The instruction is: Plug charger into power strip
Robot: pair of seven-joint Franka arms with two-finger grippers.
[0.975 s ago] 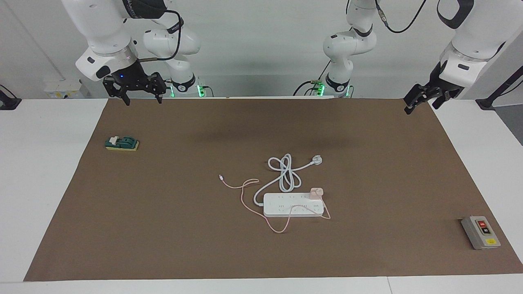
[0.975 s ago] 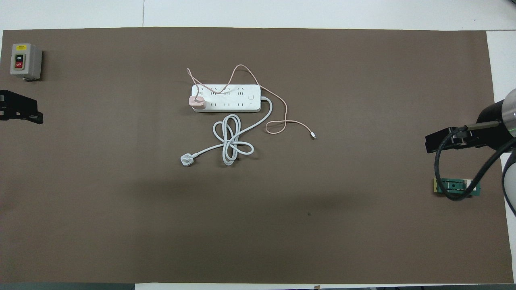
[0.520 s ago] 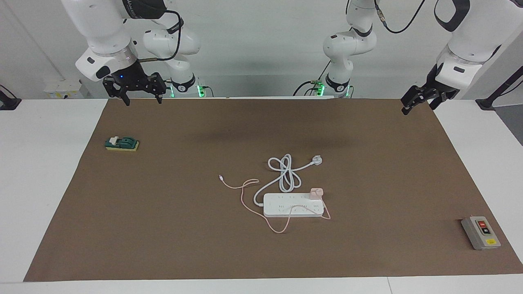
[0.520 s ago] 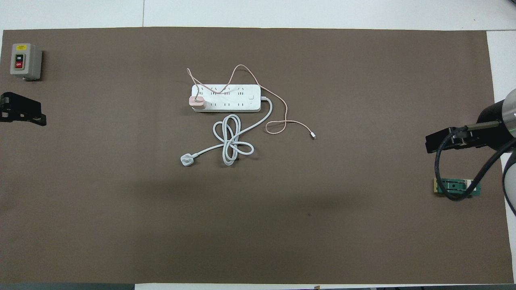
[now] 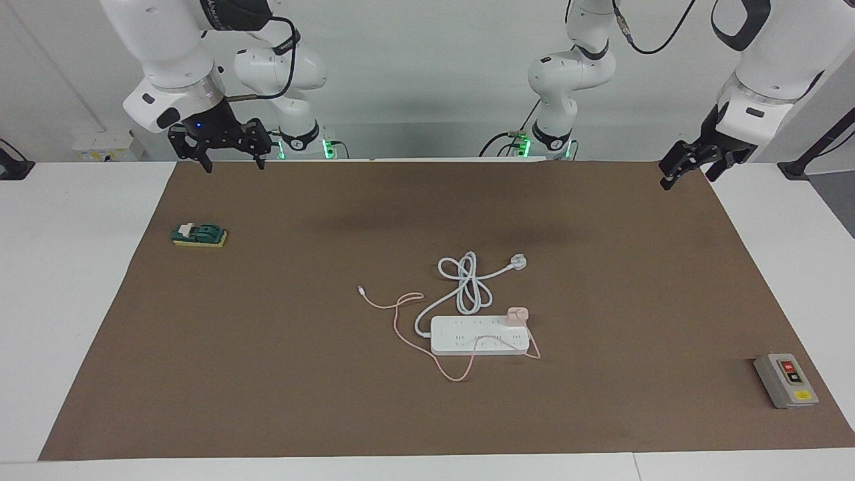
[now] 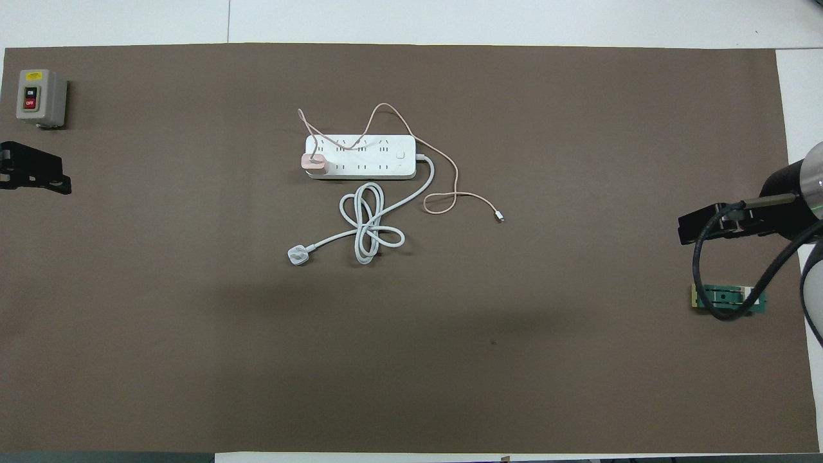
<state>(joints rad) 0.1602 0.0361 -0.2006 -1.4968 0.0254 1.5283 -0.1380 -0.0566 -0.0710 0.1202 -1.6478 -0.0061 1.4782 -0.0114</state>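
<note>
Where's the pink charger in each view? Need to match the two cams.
Facing view: charger sits on the power strip, at its end toward the left arm's side.
Overhead view: charger on the same strip end.
Shared landmark: grey button box.

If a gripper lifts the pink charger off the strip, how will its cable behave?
Probably floppy: the cable lies in loose curves on the mat and drapes across the strip.
It likely trails and drags rather than lifting clear.
The charger looks small, probably light, so the trailing cable may tug it.
</note>
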